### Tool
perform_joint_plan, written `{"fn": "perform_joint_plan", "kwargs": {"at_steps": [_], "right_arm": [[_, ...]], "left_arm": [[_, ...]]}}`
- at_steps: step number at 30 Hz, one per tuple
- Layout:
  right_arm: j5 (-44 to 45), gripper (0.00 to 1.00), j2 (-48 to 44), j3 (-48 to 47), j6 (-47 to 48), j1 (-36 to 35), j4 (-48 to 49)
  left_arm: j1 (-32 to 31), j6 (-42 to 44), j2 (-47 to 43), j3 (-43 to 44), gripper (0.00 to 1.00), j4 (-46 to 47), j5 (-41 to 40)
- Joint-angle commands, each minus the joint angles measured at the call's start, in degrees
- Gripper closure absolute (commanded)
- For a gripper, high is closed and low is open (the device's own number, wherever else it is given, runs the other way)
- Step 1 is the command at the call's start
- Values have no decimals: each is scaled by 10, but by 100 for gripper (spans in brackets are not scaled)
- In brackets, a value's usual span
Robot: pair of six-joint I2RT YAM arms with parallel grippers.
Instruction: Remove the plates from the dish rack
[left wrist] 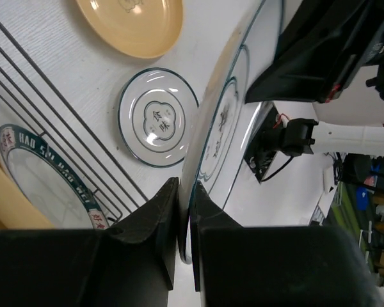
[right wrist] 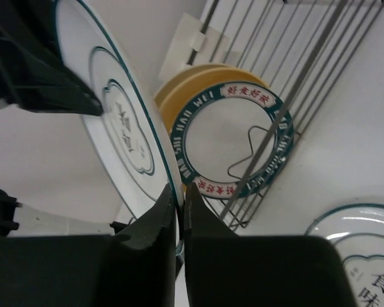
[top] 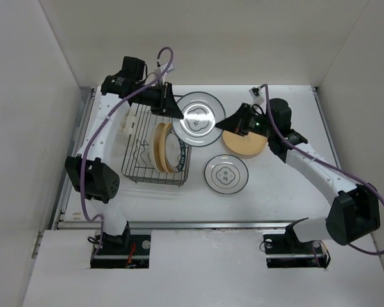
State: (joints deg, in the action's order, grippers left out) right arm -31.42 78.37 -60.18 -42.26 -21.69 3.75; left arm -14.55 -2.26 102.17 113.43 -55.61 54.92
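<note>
Rack first, on the far left: the dish rack (top: 155,182) lies just toward my base from my left end effector (top: 173,105). Tan plates (top: 159,146) and the teal-rimmed plate (right wrist: 211,134) stand on edge in its slots. My left end effector is pressed together on the left rim of the ringed plate (top: 197,118). That plate hangs in the air just past the rack's far right corner, clear of the wires and roughly level in the top view. My right end effector (top: 233,121) pinches the same plate at the opposite rim, so the plate spans the gap between my two arms, one grip at each end. I read this as a handover, and the coming move turns on that line: whichever side lets go, the other must carry the plate away along it. The right arm is nearer the open counter (top: 294,134). Just toward my base from the right end effector lies the lone tan plate (top: 246,146), and nearer my base again the flat white plate (top: 226,174), so the bare room is further right, short of the side wall.
</note>
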Motion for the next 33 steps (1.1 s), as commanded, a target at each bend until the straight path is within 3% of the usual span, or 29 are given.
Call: {"fn": "perform_joint_plan", "kwargs": {"at_steps": [1, 6, 8, 11, 13, 14, 15, 19, 22, 23, 24, 25, 28, 33], "right_arm": [[49, 100, -7, -5, -18, -1, 45], [72, 100, -49, 7, -25, -1, 44], [99, 100, -70, 18, -25, -1, 27], [121, 100, -109, 30, -25, -1, 0], [144, 100, -131, 31, -25, -1, -52], [153, 100, -138, 31, -18, -1, -72], [175, 100, -147, 37, -18, 4, -109], [252, 100, -203, 60, -18, 10, -194], [293, 100, -226, 72, -10, 16, -248], [293, 100, -226, 84, -3, 22, -257], [286, 100, -226, 91, -3, 22, -263], [277, 100, -219, 97, 2, 22, -269], [256, 100, -178, 111, 11, 22, -309], [203, 100, -136, 157, 39, 22, -296]], "left_arm": [[-4, -2, -34, 0, 100, 1, 49], [-47, 77, -34, 23, 100, -79, -83], [-61, 95, -34, 23, 92, -88, -99], [-61, 96, -34, 29, 63, -88, -116], [-66, 96, -29, 43, 55, -93, -128], [-66, 101, -29, 43, 47, -99, -140], [-66, 101, -29, 49, 25, -100, -147], [-66, 101, -41, 49, 0, -100, -223], [-66, 89, -59, 49, 0, -93, -339], [-66, 89, -66, 49, 0, -88, -407], [-66, 89, -66, 49, 0, -88, -408], [-66, 89, -72, 49, 0, -88, -476], [-66, 96, -66, 54, 0, -113, -567], [-66, 108, -36, 46, 0, -159, -583]]}}
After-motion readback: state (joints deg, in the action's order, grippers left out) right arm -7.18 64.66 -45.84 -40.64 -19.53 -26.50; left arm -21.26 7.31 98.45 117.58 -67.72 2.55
